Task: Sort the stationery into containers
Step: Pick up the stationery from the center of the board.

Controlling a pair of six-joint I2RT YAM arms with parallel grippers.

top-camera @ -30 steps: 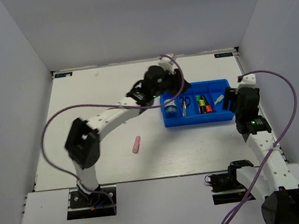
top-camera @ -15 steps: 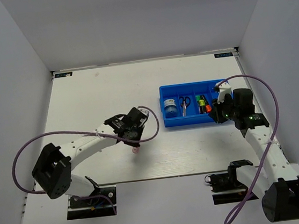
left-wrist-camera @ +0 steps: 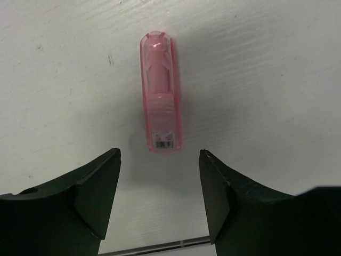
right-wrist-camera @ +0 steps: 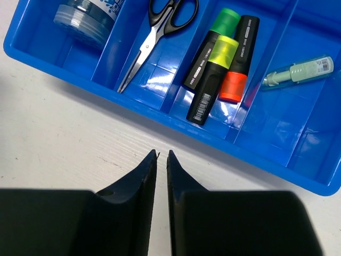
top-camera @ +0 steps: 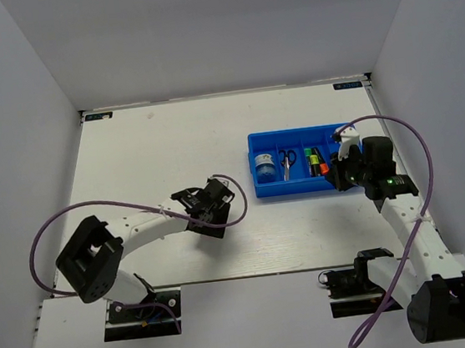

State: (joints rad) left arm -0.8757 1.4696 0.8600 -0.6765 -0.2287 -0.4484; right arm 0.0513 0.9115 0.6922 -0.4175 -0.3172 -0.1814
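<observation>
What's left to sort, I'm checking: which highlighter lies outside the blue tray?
The pink highlighter: it lies alone on the white table, just ahead of the open left fingers, while the others sit inside the blue tray.

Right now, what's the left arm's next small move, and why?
Probably ease the left gripper forward and down until its open jaws straddle the pink highlighter, then close. The highlighter lies flat on the table just ahead of the fingertips, lengthwise in line with the gap. It is the only item seen outside the blue tray.
</observation>
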